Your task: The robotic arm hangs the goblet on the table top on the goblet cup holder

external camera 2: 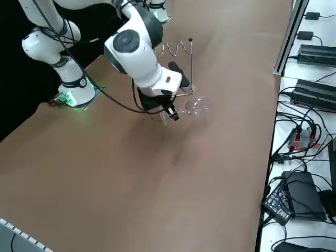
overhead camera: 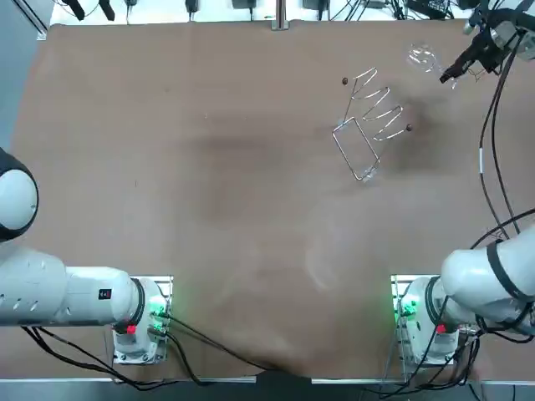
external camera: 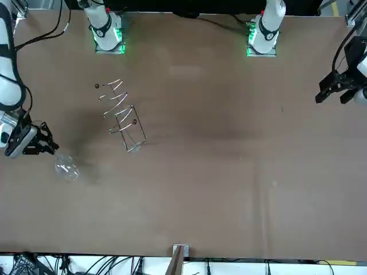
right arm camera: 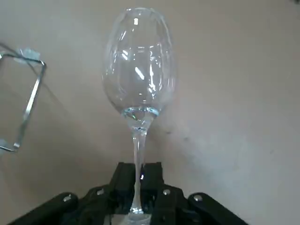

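Observation:
A clear glass goblet [overhead camera: 422, 58] lies roughly horizontal, low over the brown table at its far right corner. My right gripper [overhead camera: 448, 75] is shut on the goblet's stem, with the bowl [right arm camera: 139, 70] pointing away from the fingers. The goblet [external camera: 67, 169] [external camera 2: 197, 106] shows in every view, the gripper [external camera: 49, 148] [external camera 2: 169, 114] [right arm camera: 137, 187] right behind it. I cannot tell whether the glass touches the table. The wire goblet holder [overhead camera: 372, 121] [external camera: 123, 112] [external camera 2: 178, 50] stands a short way off toward the table's middle; one corner of its frame [right arm camera: 28, 101] shows in the wrist view.
The table's far edge [overhead camera: 276, 25] runs just behind the goblet, with cables and power bricks [external camera 2: 310, 94] on the white shelf beyond it. The holder's base loop [overhead camera: 355, 150] points toward the arms' bases.

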